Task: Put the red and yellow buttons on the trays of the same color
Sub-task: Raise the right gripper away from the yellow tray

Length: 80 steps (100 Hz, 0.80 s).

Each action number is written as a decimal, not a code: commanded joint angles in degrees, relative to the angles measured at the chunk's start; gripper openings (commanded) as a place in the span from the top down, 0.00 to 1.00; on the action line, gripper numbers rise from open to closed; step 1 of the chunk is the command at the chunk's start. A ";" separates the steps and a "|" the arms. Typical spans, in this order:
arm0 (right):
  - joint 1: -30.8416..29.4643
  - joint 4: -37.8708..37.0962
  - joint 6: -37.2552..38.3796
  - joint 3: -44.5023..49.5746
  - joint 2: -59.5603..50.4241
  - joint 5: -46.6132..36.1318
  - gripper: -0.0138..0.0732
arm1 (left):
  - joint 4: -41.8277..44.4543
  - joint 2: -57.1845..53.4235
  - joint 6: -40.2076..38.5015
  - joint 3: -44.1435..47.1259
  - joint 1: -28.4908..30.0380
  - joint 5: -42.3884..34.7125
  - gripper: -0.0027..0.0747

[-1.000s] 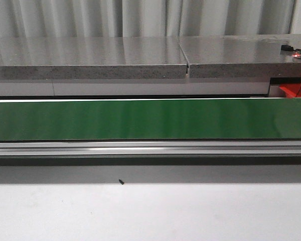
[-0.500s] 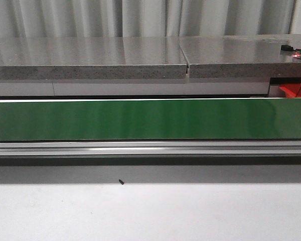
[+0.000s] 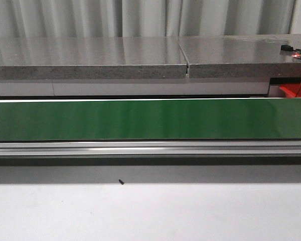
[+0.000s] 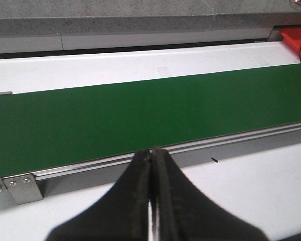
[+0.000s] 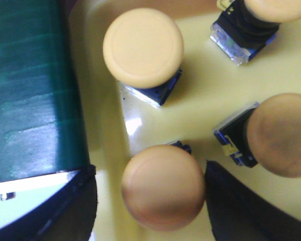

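Right gripper (image 5: 150,211) is hanging spread around a yellow button (image 5: 163,187) sitting with three others in the yellow tray (image 5: 200,100); left gripper (image 4: 153,165) is waiting pressed together in front of the bare green belt (image 4: 115,118).

You had no readable text, label, brand, number or sign in any of the three views. The green conveyor belt (image 3: 140,119) and the stone counter (image 3: 85,57) behind it were plain, and the yellow buttons (image 5: 143,47) on the yellow tray (image 5: 200,100) carried no lettering (their caps were blank, their blue bases too blurred to show any marking).
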 commanded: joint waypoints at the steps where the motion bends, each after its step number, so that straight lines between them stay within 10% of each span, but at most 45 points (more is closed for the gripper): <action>1: -0.36 0.95 -0.12 -1.29 -1.50 -2.13 0.29 | -1.34 0.39 -0.39 -1.54 -0.47 -3.86 0.99; 50: 4.45 1.06 -0.12 -1.29 -14.19 -2.94 0.32 | -1.34 0.39 -0.39 -1.54 -0.47 -3.96 0.99; 80: 15.52 1.07 -0.12 -1.29 -18.20 -1.73 0.87 | -1.34 0.39 -0.39 -1.54 -0.47 -3.96 0.99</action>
